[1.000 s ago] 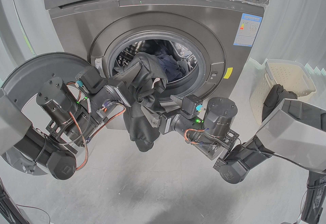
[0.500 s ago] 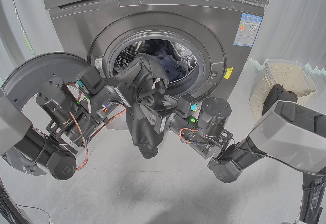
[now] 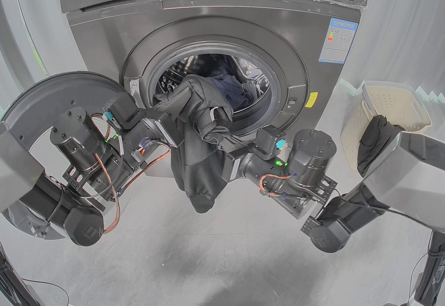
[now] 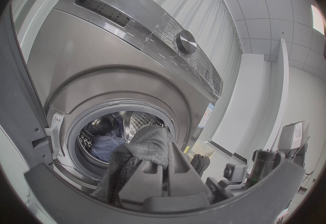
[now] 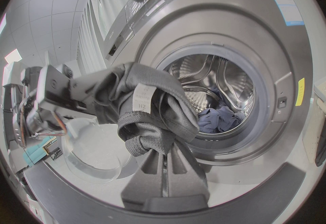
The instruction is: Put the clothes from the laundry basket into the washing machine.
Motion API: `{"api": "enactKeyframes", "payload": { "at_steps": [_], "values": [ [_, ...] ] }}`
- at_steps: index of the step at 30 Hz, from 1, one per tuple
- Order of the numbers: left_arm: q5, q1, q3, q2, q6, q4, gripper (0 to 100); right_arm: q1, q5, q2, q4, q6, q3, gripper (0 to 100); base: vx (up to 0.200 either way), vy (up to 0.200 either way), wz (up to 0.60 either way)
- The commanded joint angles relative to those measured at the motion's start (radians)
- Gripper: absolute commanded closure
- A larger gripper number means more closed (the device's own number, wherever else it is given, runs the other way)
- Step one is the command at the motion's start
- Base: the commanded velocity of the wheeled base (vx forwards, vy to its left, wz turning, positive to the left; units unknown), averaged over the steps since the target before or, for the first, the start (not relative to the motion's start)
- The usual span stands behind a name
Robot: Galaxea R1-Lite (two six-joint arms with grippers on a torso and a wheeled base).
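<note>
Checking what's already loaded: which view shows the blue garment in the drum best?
Right wrist view: the blue garment shows clearly in the drum. In the head view the dark garment overlaps it; the left wrist view shows it partly behind that garment.

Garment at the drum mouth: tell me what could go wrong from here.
1. Much of the garment hangs below the drum rim; pushed in, that tail might stay draped outside.
2. Left gripper and right gripper both clamp it; uneven moves could tug it free of one.
</note>
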Motion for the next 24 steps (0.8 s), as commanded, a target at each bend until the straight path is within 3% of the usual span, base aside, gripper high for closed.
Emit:
{"api": "enactKeyframes", "payload": {
  "at_steps": [1, 7, 8, 17, 24],
  "values": [
    [-0.001, -0.001, 0.004, 0.005, -0.016, 0.0, 100, -0.011, 0.0, -0.162, 0.008, 0.0, 0.135, 100, 0.0, 0.0, 0.0],
    [-0.006, 0.0, 0.021, 0.0, -0.017, 0.0, 100, -0.027, 0.005, -0.225, 0.011, 0.0, 0.227, 100, 0.0, 0.0, 0.0],
    [-0.006, 0.0, 0.021, 0.0, -0.019, 0.0, 0, -0.028, 0.005, -0.233, 0.011, -0.002, 0.238, 100, 0.0, 0.0, 0.0],
    [0.004, -0.012, 0.095, -0.012, -0.026, 0.0, 0, -0.076, 0.034, -0.386, 0.009, -0.006, 0.285, 100, 0.0, 0.0, 0.0],
    [0.005, -0.078, 0.231, -0.017, -0.025, 0.0, 0, -0.094, 0.059, -0.463, -0.006, -0.003, 0.308, 100, 0.0, 0.0, 0.0]
  ]
}}
